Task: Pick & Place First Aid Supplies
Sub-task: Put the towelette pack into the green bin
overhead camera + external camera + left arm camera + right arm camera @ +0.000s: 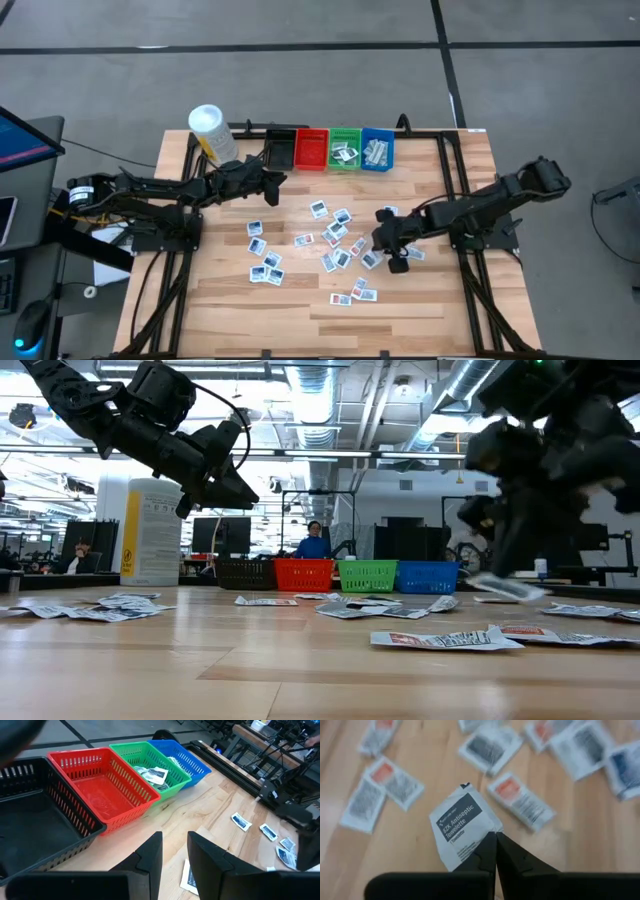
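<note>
Pinching antiseptic towelette packet point(461, 827), right hand point(496, 851) angled down; left hand point(175, 851) apart near bins point(100, 790)

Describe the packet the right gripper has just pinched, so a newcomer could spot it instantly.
Start at the wooden table and find the right gripper, low over the scattered packets right of centre. Its shut fingers pinch one corner of a white packet. Unlike the orange-marked packets lying flat nearby, this one has a dark band reading "Antiseptic Towelette" and is lifted off the wood.

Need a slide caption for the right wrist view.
Right gripper pinches an antiseptic towelette packet above scattered packets.
</note>
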Available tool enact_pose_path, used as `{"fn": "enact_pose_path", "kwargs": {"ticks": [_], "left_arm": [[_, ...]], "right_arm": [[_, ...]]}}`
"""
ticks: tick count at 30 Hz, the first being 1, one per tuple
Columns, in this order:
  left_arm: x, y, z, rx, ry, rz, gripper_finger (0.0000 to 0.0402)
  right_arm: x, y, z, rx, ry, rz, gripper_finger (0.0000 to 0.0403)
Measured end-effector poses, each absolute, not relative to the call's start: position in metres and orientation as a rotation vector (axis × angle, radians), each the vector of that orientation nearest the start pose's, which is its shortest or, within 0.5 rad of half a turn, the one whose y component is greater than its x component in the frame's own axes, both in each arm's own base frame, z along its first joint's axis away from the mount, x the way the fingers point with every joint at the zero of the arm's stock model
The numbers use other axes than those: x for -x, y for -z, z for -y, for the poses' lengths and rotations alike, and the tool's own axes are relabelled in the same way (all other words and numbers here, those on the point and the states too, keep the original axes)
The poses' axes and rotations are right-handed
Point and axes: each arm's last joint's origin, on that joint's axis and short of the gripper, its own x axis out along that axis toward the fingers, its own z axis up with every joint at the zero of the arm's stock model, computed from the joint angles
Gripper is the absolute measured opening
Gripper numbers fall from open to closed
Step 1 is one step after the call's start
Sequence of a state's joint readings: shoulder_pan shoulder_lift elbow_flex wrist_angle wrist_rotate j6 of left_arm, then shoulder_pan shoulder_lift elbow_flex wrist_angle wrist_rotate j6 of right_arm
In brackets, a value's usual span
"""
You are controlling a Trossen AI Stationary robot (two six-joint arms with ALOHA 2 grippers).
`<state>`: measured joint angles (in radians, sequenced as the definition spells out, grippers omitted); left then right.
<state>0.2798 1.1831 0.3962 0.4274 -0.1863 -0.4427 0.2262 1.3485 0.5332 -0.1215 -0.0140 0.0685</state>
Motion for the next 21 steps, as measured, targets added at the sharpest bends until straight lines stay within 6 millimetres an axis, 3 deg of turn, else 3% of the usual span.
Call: {"fn": "enact_pose_path", "kwargs": {"ticks": [8, 21], "left_arm": [[-0.215, -0.183, -0.067, 0.447, -0.534, -0.255, 0.0091], [-0.215, -0.183, -0.067, 0.450, -0.534, -0.254, 0.0091]], "right_arm": [[-0.225, -0.168, -0.034, 0.065, -0.137, -0.815, 0.0000], [-0.233, -0.174, 0.002, 0.123, 0.013, -0.740, 0.0000]]}}
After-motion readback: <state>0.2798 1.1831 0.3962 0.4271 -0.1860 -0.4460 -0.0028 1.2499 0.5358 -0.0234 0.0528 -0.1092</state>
